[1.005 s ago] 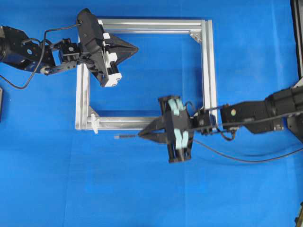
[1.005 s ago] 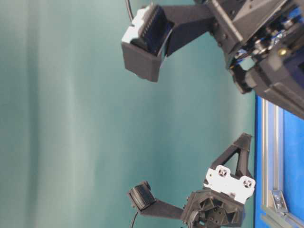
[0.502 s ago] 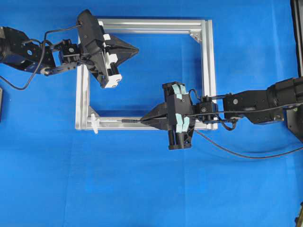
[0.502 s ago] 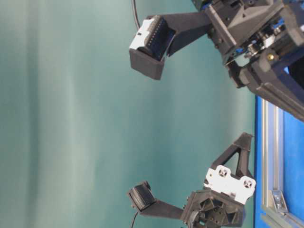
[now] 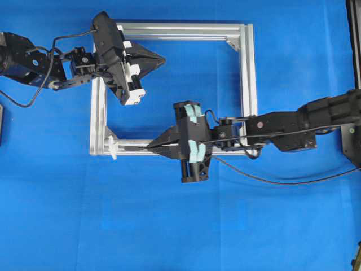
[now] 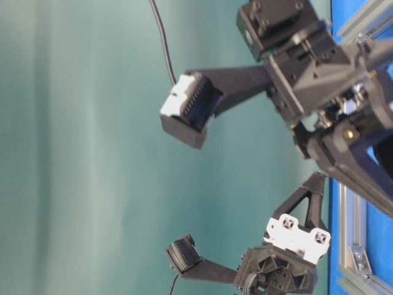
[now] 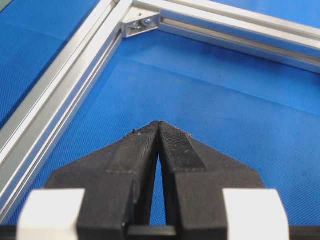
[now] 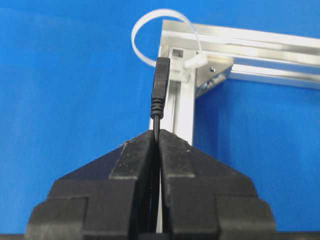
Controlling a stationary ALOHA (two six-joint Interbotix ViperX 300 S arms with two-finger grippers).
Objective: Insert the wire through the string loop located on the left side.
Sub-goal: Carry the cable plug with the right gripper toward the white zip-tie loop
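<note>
The wire is pinched in the right gripper, plug axis aimed at 12 o'clock toward the string loop just beyond.

1. Left arm reaches in from the upper left of the overhead view, and the left gripper points toward the right, jaws pressed together with nothing between them.
2. Right arm stretches low across from the right edge, right gripper pointing left, jaws clamped tight on the wire, whose plug pokes out ahead of the tips.
</note>
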